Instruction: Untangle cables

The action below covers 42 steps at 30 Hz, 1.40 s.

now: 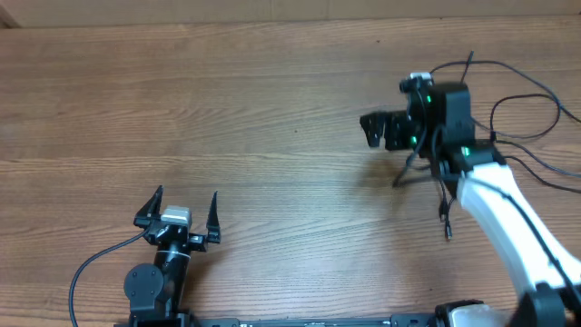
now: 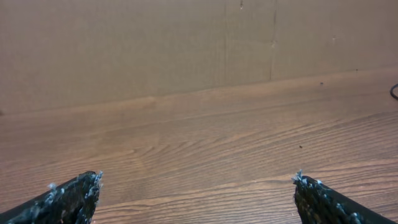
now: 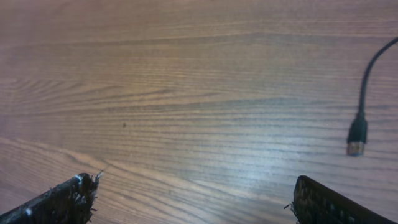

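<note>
Thin black cables (image 1: 524,116) lie in loose loops at the far right of the table, partly under my right arm. Loose ends trail toward the front, with one plug (image 1: 448,232) near the arm and another end (image 1: 397,182) further left. My right gripper (image 1: 372,130) is open and empty above the table, just left of the cables. In the right wrist view it (image 3: 196,186) is open over bare wood, with a cable plug (image 3: 356,135) to the right. My left gripper (image 1: 186,202) is open and empty at the near left, far from the cables; it (image 2: 198,180) is open in its wrist view.
The wooden table (image 1: 254,109) runs to a cardboard-coloured wall (image 2: 186,43) at the back. A thicker black cable (image 1: 91,268) fixed to the left arm curves at the front left. A cable loop (image 2: 394,92) peeks in at the right edge of the left wrist view.
</note>
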Each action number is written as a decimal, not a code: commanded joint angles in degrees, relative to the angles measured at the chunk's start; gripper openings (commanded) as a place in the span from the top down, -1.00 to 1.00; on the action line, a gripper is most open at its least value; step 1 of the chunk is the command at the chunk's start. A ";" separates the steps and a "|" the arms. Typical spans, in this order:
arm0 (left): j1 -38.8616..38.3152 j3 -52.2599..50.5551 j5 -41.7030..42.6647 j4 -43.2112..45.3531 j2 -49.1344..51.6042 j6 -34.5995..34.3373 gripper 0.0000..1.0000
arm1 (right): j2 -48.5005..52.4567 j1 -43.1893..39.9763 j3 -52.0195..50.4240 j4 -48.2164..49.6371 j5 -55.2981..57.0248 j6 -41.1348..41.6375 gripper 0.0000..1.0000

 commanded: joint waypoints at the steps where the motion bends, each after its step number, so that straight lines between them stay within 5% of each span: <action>1: 0.68 -0.22 0.90 -0.02 -0.50 1.09 -0.99 | -7.39 0.07 -6.93 3.45 0.66 -0.24 -1.00; 25: 0.68 -0.22 0.90 -0.02 -0.50 1.09 -0.99 | -43.12 0.07 -47.56 47.74 2.36 -0.02 -0.99; 33: 0.68 -0.22 0.90 0.00 -0.50 1.09 -0.99 | -52.11 0.07 -54.90 51.30 3.65 0.00 -1.00; 42: 0.68 -0.22 0.90 0.00 -0.50 1.09 -0.99 | -60.19 0.02 -54.93 42.69 3.65 0.00 -1.00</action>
